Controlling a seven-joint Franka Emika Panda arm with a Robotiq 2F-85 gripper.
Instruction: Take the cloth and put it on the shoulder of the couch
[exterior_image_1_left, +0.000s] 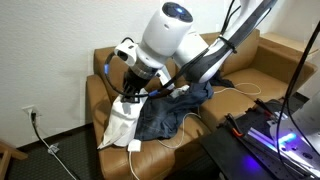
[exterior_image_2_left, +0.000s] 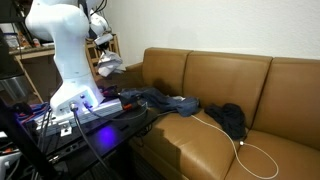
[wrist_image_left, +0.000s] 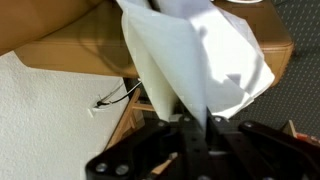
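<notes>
The white cloth hangs from my gripper over the end of the brown leather couch, near its armrest. In an exterior view the cloth hangs beside the couch's end, with the gripper above it. In the wrist view the cloth fans out from the shut fingers, with the couch's brown edge behind it. The gripper is shut on the cloth's top edge.
Dark blue clothes lie on the seat and also show in an exterior view. A black garment and a white cable lie further along. A white charger sits at the seat's front. A wooden shelf stands beside the couch.
</notes>
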